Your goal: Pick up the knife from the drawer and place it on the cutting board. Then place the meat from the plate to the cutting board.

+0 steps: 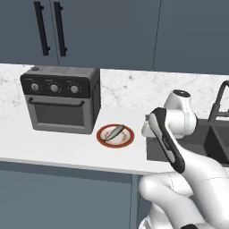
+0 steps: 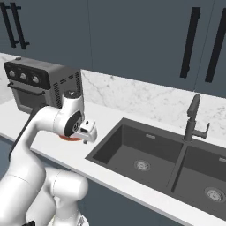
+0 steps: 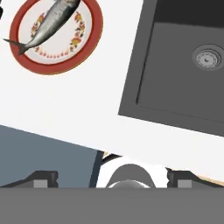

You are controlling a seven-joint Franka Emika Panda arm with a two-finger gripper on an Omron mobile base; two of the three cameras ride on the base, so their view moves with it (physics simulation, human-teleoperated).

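A small round plate (image 3: 97,35) with an orange-red rim sits on the white counter, and the grey-silver, fish-shaped meat (image 3: 50,24) lies across it. From the left base view, the plate (image 1: 130,138) and meat (image 1: 115,133) rest just right of the toaster oven. My gripper (image 3: 113,178) hovers above the counter between the plate and the sink, pointing down. Its jaws stand wide open with nothing between them. The hand (image 2: 88,131) covers most of the plate (image 2: 69,138) in the right base view. The knife, the drawer and the cutting board are out of view.
A dark toaster oven (image 1: 60,98) stands at the back left of the counter. A dark double sink (image 2: 145,154) with a black faucet (image 2: 192,117) lies to the right. The counter's front edge (image 3: 52,135) runs below the hand, with blue-grey cabinet fronts beneath.
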